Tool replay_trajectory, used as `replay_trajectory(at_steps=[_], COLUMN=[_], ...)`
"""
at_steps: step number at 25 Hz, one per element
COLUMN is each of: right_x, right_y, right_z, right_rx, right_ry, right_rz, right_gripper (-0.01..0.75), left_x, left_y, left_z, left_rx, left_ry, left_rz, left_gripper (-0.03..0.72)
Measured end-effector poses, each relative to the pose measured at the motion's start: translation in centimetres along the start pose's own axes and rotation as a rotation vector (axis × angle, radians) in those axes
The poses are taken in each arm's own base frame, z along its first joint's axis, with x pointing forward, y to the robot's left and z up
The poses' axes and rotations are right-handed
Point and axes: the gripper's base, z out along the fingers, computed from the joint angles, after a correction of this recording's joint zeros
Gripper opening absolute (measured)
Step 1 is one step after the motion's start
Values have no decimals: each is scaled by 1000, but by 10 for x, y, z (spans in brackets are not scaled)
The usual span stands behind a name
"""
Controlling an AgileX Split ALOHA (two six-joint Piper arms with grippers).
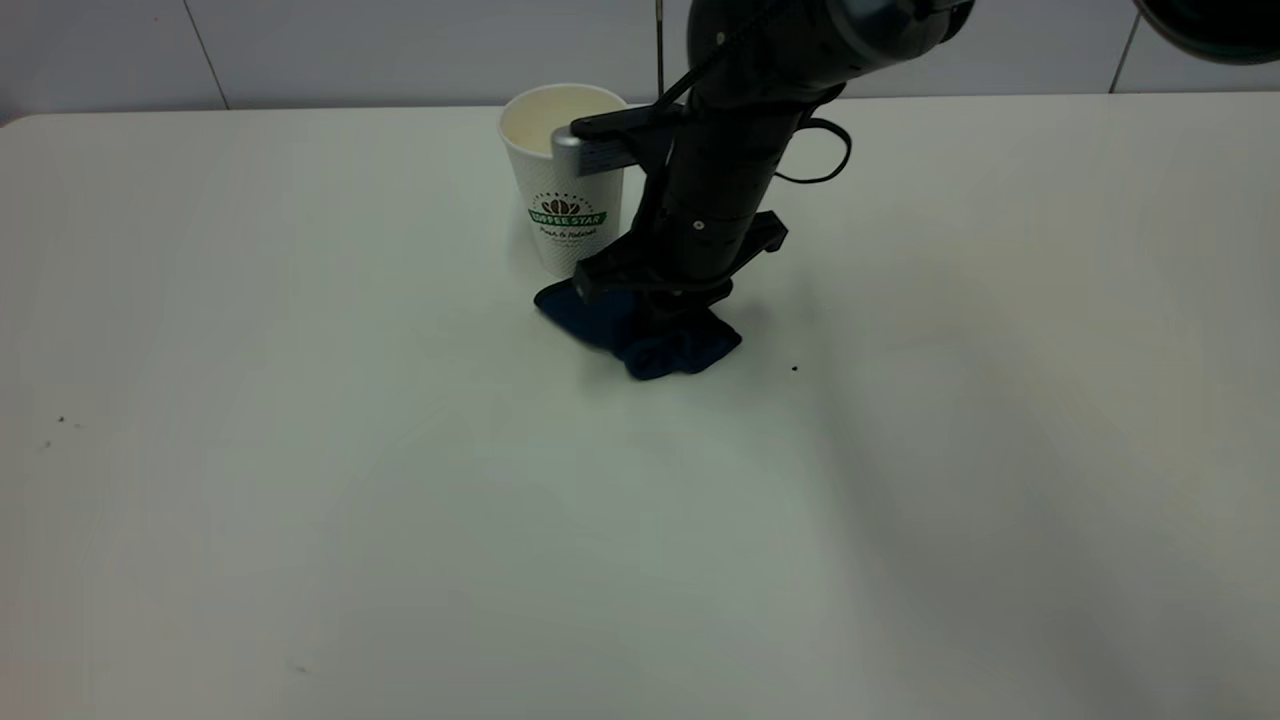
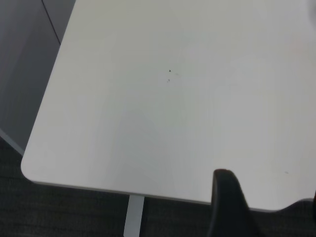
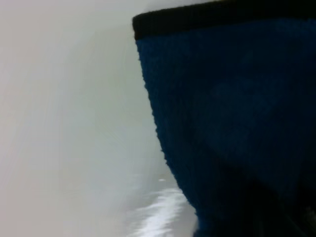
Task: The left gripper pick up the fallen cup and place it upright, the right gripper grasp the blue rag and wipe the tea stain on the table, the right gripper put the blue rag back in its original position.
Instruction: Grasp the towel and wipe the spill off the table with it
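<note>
The cup (image 1: 565, 180) stands upright on the table (image 1: 300, 500), mouth up, its green logo facing the exterior camera. My right gripper (image 1: 668, 318) points down just right of the cup and is shut on the blue rag (image 1: 640, 330), pressing it onto the tabletop. The rag (image 3: 232, 123) fills most of the right wrist view. The tea stain does not show; the rag covers that spot. A glossy streak (image 3: 158, 212) lies on the table beside the rag. My left gripper (image 2: 270, 185) is out of the exterior view, open and empty above the table's rounded corner (image 2: 29, 170).
A tiny black speck (image 1: 795, 368) lies right of the rag. Small specks (image 1: 60, 420) lie at the table's left and also show in the left wrist view (image 2: 170, 70). A tiled wall (image 1: 350, 50) runs behind the table.
</note>
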Motion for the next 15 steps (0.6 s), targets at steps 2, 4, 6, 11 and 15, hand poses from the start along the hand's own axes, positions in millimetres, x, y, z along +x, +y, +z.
replay_trajectory(at_steps=[2, 4, 6, 11, 15], right_x=[-1, -1, -1, 4, 14], right_y=[-14, -29, -45, -98, -150], right_z=[-2, -4, -6, -16, -29], right_rx=[21, 46, 70, 137, 208], right_ry=[-3, -6, -8, 1, 28], right_rz=[5, 10, 24, 157, 283], right_gripper=[60, 60, 60, 60, 60], left_x=[0, 0, 0, 0, 0], left_y=[0, 0, 0, 0, 0], left_z=[0, 0, 0, 0, 0], left_rx=[0, 0, 0, 0, 0], left_ry=[0, 0, 0, 0, 0], left_rz=[0, 0, 0, -1, -1], left_gripper=[439, 439, 439, 439, 439])
